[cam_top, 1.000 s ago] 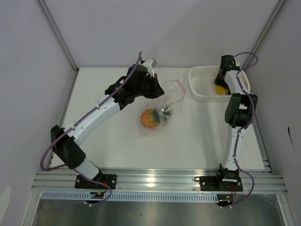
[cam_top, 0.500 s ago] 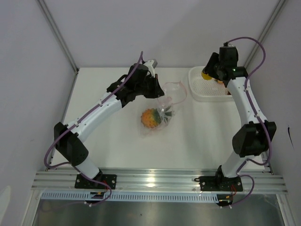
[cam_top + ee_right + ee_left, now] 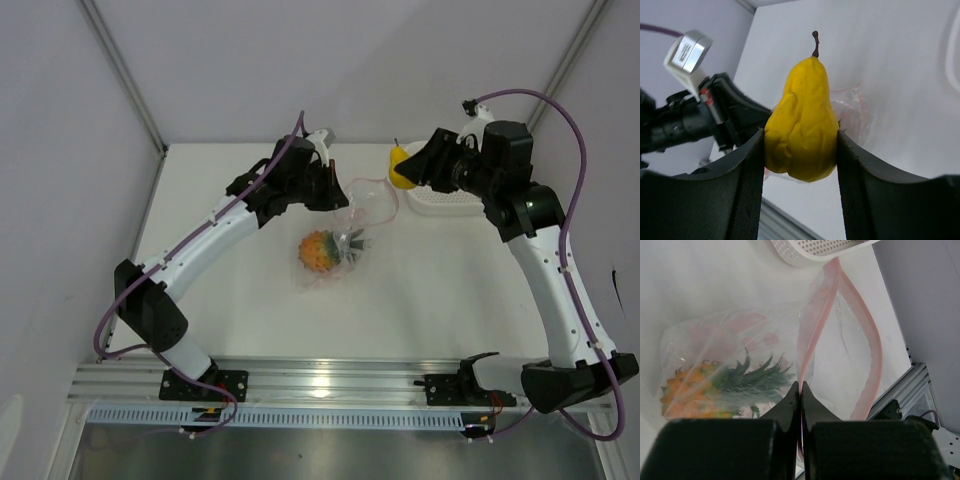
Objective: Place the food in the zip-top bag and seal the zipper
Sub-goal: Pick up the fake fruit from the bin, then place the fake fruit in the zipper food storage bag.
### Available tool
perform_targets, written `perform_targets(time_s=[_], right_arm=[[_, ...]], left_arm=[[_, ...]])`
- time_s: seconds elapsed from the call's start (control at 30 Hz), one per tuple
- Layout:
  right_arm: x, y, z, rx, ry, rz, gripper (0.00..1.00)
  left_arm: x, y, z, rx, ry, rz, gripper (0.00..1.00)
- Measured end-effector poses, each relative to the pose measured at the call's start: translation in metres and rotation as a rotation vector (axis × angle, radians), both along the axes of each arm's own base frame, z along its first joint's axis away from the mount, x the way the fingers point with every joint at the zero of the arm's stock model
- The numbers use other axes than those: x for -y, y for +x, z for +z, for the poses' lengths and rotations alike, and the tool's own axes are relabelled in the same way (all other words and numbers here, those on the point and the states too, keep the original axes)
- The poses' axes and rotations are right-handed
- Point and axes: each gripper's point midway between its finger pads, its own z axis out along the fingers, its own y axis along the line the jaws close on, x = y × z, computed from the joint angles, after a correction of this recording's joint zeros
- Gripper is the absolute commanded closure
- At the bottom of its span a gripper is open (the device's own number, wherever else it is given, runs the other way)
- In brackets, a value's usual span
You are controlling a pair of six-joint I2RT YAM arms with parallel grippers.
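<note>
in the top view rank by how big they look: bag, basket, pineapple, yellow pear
1. zip-top bag
2. white basket, partly hidden
3. pineapple
4. yellow pear, held nearer the camera, yet smallest

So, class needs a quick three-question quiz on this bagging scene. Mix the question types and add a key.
1. True or false: the pineapple lies inside the bag.
2. The right hand holds: A a cup, B a yellow pear, C nothing.
3. Which part of the bag does the left hand pinch?
Key: 1 true; 2 B; 3 the zipper.
</note>
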Motion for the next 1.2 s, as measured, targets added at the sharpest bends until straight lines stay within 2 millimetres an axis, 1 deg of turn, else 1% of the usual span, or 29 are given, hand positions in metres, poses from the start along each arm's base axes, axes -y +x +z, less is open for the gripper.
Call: perform_targets(time_s=[0.03,0.1,0.23,0.33,0.53,0.67,0.77,0.87,1.07,1.2], right_arm=[[-0.004,-0.006,-0.001,-0.014,0.013,0.028,0.69],[-0.012,-0.016,-0.009,-0.052,0.037,0.084,0.68],[-0.030,-0.039,-0.043,-0.211,0.093,0.200,0.68],[-0.036,-0.053,-0.056,-0.305,0.128,0.249,0.68],[-0.047,-0.075,-0.059,-0.404,0.213,0.327,0.69],[-0.052,-0.085,-0.070,-0.497,0.268,0.340,0.71],[-0.052,-0.087,-0.079,-0.558,0.283,0.312,0.70],[-0.050,-0.085,-0.082,-0.573,0.286,0.286,0.70],[-0.049,-0.073,-0.085,-0.578,0.292,0.205,0.70],[-0.054,-0.063,-0.089,-0.583,0.296,0.157,0.69]], left_arm=[[0.000,0.000,0.000,0.003,0.002,-0.002,0.99],[-0.002,-0.001,-0.001,0.007,0.001,-0.003,0.99],[-0.008,-0.010,-0.007,0.005,0.003,-0.003,0.99],[-0.013,-0.015,-0.008,0.015,0.002,-0.006,1.00],[-0.019,-0.023,-0.008,0.041,-0.005,-0.012,0.99],[-0.021,-0.025,-0.005,0.064,-0.010,-0.018,0.99],[-0.021,-0.026,-0.001,0.085,-0.021,-0.024,0.99],[-0.023,-0.029,0.002,0.096,-0.027,-0.032,0.99],[-0.017,-0.036,0.013,0.119,-0.065,-0.071,0.99],[-0.010,-0.042,0.015,0.121,-0.080,-0.099,1.00]])
